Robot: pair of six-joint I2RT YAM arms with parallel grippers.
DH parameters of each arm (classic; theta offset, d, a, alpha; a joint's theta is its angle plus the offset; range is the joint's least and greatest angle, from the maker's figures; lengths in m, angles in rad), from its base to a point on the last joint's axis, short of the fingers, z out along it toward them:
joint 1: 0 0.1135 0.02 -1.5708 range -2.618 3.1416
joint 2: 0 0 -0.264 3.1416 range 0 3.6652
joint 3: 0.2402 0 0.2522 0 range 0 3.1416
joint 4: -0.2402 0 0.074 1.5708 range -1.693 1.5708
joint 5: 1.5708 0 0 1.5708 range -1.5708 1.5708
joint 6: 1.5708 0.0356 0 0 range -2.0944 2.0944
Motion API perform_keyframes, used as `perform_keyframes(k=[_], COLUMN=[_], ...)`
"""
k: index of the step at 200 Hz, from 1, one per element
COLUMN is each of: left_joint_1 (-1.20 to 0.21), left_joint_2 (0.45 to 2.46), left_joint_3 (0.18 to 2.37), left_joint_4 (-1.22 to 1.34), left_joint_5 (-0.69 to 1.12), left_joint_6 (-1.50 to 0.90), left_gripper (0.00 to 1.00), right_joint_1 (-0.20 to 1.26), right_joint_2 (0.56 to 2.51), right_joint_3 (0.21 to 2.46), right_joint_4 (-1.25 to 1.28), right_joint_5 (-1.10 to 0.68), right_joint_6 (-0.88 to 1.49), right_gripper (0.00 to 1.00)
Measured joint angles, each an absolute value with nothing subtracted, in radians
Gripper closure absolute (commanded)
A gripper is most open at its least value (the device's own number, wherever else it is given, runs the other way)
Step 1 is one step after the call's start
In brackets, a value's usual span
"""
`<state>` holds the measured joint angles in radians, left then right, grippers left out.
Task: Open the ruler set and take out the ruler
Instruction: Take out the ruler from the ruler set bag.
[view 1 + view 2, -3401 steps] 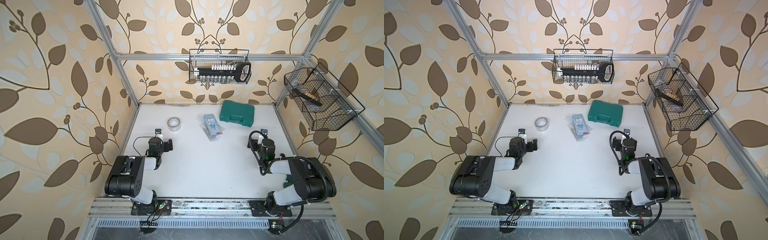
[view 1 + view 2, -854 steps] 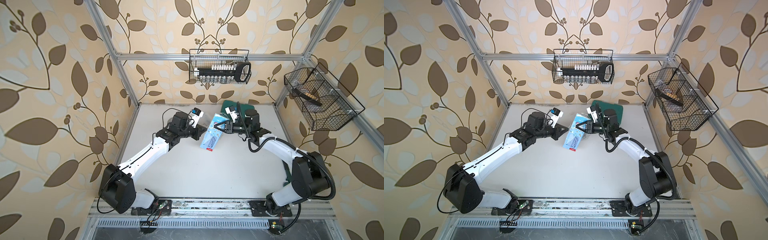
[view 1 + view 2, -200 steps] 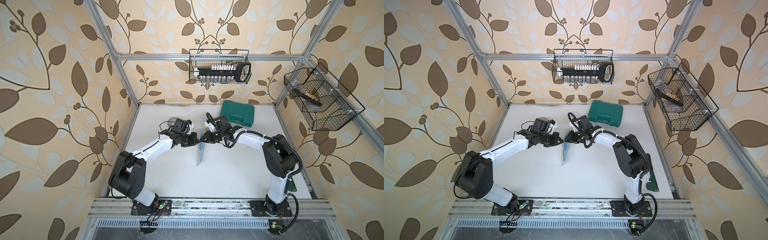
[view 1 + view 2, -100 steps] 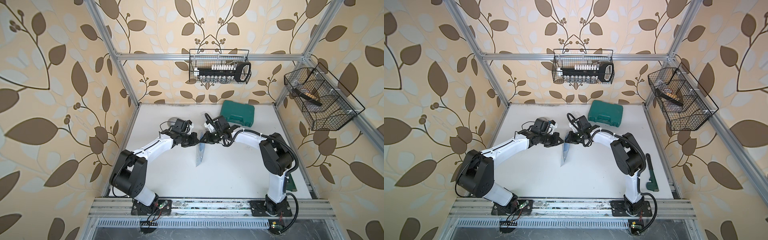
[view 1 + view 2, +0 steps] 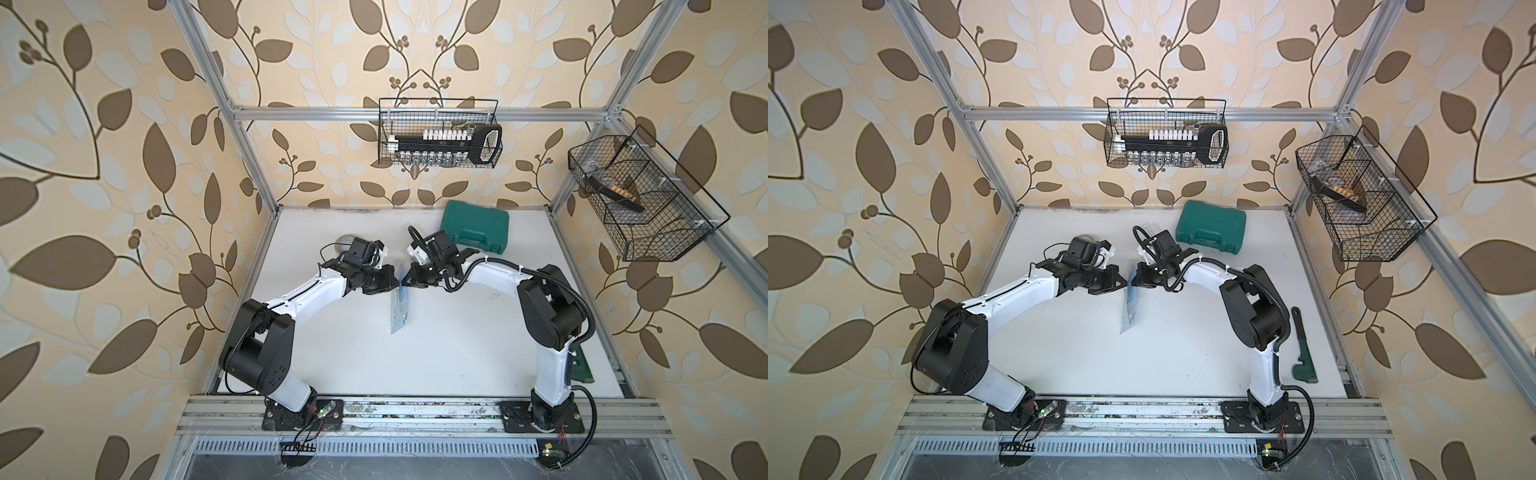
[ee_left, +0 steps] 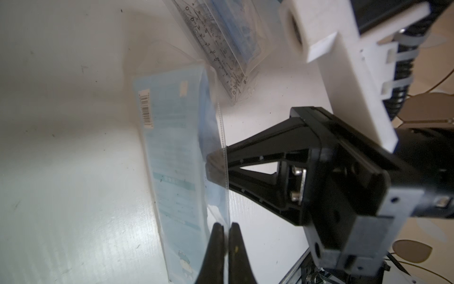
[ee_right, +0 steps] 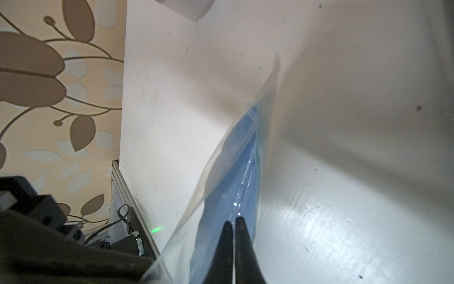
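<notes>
Left gripper [image 5: 397, 284] and right gripper [image 5: 406, 282] meet tip to tip over mid-table [image 5: 457, 345]. Each is clamped on the top edge of the ruler set [image 5: 400, 309], a clear pouch with a blue card hanging between them. Clear rulers [image 6: 216, 46] lie on the table just beyond.

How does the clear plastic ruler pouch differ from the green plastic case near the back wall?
The clear plastic ruler pouch is thin and see-through, with a blue card inside; the green plastic case is boxy and opaque. The pouch hangs edge-on, pinched by the left pincer and right pincer; the case lies flat on the white table, untouched. Both are plastic containers.
</notes>
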<state>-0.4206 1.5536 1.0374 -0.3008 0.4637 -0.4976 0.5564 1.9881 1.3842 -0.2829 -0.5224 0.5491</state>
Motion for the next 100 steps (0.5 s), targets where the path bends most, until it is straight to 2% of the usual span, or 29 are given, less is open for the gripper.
perform_keyframes(k=[100], left_joint_1=[-0.421], left_joint_2=[1.568], left_joint_3=[1.037], left_joint_4=[-0.278], left_joint_5=[0.464], left_joint_6=[-0.506], left_gripper=[1.0], right_joint_1=[0.557], right_joint_2=[2.004], right_joint_3=[1.412], right_joint_4=[-0.317], right_joint_5=[-0.503], right_joint_6=[0.545], right_gripper=[1.0])
